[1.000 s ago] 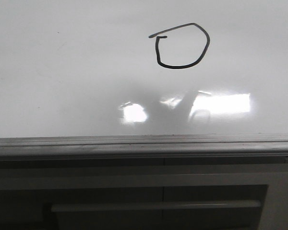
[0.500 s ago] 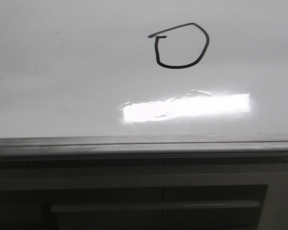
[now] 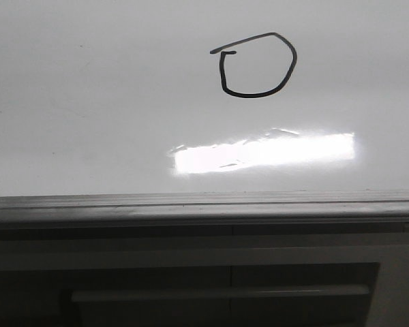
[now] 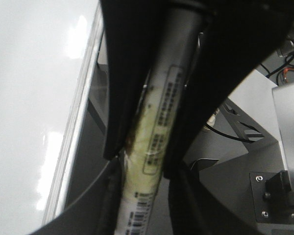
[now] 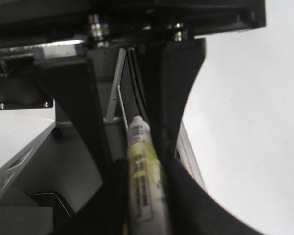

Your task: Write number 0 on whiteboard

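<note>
- Front view: no arm or end effector in shot. We see the whiteboard w/ the number 0 drawn upper right of centre – thin black loop, lopsided, D-like, stroke end overshooting at its upper left.
- Bright rectangular light glare sits below the loop, apart from it.
- Grey metal rim runs along the board's near edge; grey cabinet front below that.
- Left end effector: fingers clamped on a marker, barrel running lengthwise between them, label text visible. Arm is off the board, beside its rim; board edge visible alongside.
- Right end effector: fingers closed on the same marker, its end poking out between them. Also held off the board surface, near the rim.
</note>
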Controlling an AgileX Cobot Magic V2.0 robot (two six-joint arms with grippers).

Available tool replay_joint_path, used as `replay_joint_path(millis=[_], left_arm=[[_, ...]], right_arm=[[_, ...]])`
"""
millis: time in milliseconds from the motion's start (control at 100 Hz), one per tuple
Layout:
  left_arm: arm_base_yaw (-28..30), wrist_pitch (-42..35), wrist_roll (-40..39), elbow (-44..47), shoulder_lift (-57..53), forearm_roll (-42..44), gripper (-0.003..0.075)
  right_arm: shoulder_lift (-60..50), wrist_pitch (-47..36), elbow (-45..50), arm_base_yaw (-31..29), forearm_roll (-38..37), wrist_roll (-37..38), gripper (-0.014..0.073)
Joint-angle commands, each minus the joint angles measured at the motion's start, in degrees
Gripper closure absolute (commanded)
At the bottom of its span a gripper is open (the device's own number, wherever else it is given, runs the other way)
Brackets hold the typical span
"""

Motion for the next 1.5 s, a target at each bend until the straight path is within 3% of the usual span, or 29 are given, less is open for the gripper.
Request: replay_joint_path(millis=[0,130,200,270,410,500,760,830,900,1000,1260,1490], left_arm=[[-0.07,-2.57,-0.62,-2.17,-0.16,-3.11,0.0738],[-0.07,-2.57,-0.62,-2.17,-0.16,-3.01,0.0740],[-0.07,-2.57,-0.62,-2.17,-0.16,-3.01,0.0740],[-0.07,-2.71,-0.62,-2.17,-0.16,-2.90,0.0740],[-0.07,-5.64,-1.10,-1.50,-0.16,-2.78,0.0740],[-0.07,-9.67,-2.77,0.07,-0.16,-2.69,0.0740],[-0.07,-31.82,-14.70,9.30,-0.16,-3.03,0.0740],[-0.07,-40.29,-19.75,12.16,-0.06,-3.51,0.0740],[-0.07,-48.71,-25.30,14.66,0.61,-3.51,0.0740],[0.18,-56.97,-28.25,16.45,3.54,-4.76,0.0740],[3.86,-64.35,-28.25,16.45,15.60,-16.40,0.0740],[4.12,-66.70,-28.25,16.45,21.30,-17.31,0.0740]], right_arm=[[-0.92,-3.20,-1.51,-0.18,-1.25,-0.38,0.0655],[-0.92,-3.08,-1.51,-0.18,-1.16,-0.26,0.0645],[-0.92,-3.11,-1.73,-0.18,-1.16,-0.26,0.0590],[-0.92,-3.11,-1.73,-0.41,-1.35,-0.26,0.0477],[-2.48,-2.16,-1.73,-1.93,-3.34,-0.26,0.0167],[-5.04,-2.03,-1.92,-3.49,-4.65,0.52,0.0094],[-16.50,2.12,-1.92,-9.13,-9.89,6.94,0.0099],[-19.41,4.71,-1.71,-10.18,-9.88,7.17,0.0146],[-21.78,8.26,-1.14,-10.49,-9.96,7.21,0.0313],[-24.61,12.37,1.09,-10.48,-9.96,7.79,0.0668],[-29.29,11.62,8.94,-10.48,-9.96,13.36,0.0650],[-30.02,10.85,12.26,-10.48,-9.96,16.30,0.0650]])
